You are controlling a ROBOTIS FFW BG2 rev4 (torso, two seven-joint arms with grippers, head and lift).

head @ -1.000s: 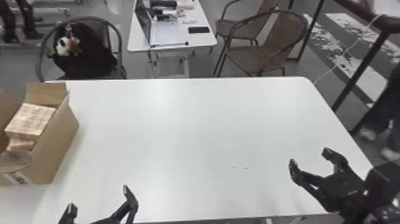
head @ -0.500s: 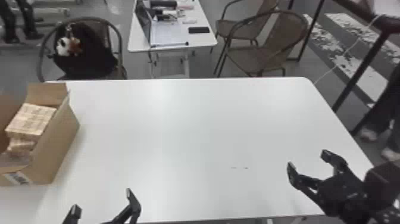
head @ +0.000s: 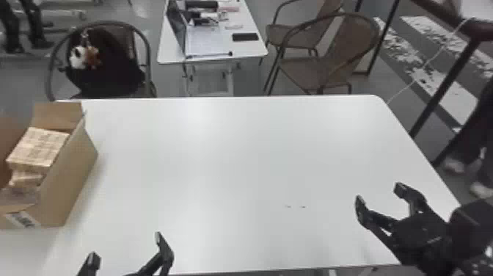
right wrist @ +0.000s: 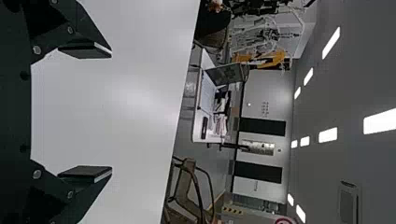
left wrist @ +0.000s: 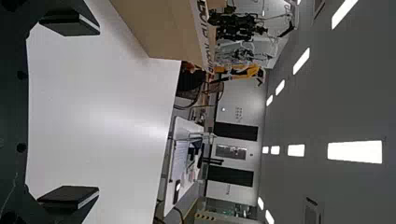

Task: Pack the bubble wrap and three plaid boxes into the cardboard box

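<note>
Left pincer (head: 126, 246) | spread | cardboard box (head: 73, 180) | forward and left, apart

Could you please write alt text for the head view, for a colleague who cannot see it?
An open cardboard box holding stacked plaid boxes stands at the left of a white table. The left end effector and right end effector, both open and empty, are near the table's front edge. Beyond are chairs and a smaller table.

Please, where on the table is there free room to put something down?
The table is bare beyond the left gripper, from the cardboard box to the right gripper and the far edge. The left end is crowded: the box, with plaid boxes inside, stands there.
</note>
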